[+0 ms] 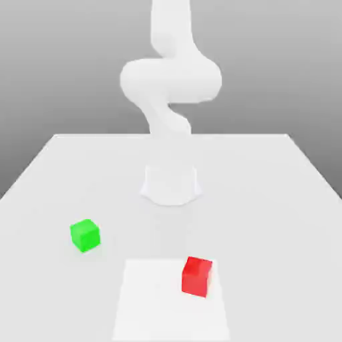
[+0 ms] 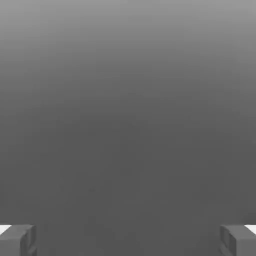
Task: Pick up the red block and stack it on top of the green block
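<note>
Item 1, green block [image 1: 85, 235]: you'll find it at about 8 o'clock from the arm's base [image 1: 171, 186] in the exterior view, sitting flat on the table [image 1: 280, 200]. It's a small plain cube with nothing on top of it. This is your stacking target; its upper face looks level and free.

Item 2, arm: a white column rising at 12 o'clock behind the base and out of the top of the frame.

Item 3, red block [image 1: 196, 276]: at about 5 o'clock from the base, near the front edge, resting on a paler square patch [image 1: 153, 300] of the table. It sits well apart from the green block and is turned slightly, so one corner edge faces the camera. Judge it stiff and light, with smooth faces that could slip under a weak pinch. Take it across two opposite side faces, around mid-height, with the fingers squared to its turned sides rather than to the table's edges.

Item 4, gripper [image 2: 128, 240]: in the hand view the two grey fingertips [image 2: 17, 240] stand far apart at the frame's corners, spread wide with nothing between them. Beyond them you see plain grey backdrop.

Status: red block not yet taken; the approach is the step ahead of you.
</note>
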You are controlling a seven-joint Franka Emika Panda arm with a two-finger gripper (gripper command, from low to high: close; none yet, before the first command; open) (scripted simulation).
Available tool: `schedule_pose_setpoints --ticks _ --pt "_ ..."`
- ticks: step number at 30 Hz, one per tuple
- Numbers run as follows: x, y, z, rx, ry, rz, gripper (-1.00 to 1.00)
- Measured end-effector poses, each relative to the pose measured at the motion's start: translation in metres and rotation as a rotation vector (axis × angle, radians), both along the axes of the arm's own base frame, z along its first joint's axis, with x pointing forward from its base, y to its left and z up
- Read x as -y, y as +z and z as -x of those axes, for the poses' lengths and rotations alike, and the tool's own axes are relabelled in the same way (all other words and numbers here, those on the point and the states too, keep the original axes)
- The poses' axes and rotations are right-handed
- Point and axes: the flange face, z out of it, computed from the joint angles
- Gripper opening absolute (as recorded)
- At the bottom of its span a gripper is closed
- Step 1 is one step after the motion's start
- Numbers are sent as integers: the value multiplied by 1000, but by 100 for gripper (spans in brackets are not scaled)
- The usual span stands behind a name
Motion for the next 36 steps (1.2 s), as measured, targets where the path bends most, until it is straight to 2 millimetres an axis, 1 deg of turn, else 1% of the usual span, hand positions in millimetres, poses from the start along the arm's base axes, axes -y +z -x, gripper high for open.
schedule_pose_setpoints --ticks 4,8,12,16,19,22,27,32,36 --pt "-3 -57 -36 -95 155 -36 0" --pt "-14 -117 -63 -182 293 -57 0" --pt "-31 -180 -81 -264 421 -65 0" --pt "-49 -241 -89 -340 537 -57 0" --pt "-61 -286 -88 -392 616 -40 0" --pt "-72 -327 -84 -441 690 -14 0" --pt "-83 -387 -68 -510 803 53 0" --pt "-85 -432 -49 -562 905 147 0" --pt "-80 -456 -34 -588 977 242 0"
